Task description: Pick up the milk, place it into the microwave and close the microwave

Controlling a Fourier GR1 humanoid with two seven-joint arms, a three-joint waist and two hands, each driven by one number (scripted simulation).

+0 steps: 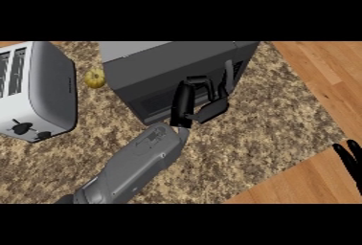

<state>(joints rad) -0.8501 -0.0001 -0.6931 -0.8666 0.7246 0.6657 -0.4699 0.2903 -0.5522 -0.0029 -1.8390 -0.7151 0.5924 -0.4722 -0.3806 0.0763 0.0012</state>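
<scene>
The grey microwave stands at the back middle of the counter, and its dark door looks flush with the body. My left hand reaches in from the lower left. It lies against the front right part of the door, fingers bent and holding nothing. Only the fingers of my right hand show, straight, resting at the right edge. No milk is visible anywhere; the inside of the microwave is hidden.
A silver toaster stands at the left. A small yellow fruit lies between it and the microwave. The speckled stone counter gives way to a wooden surface at the right.
</scene>
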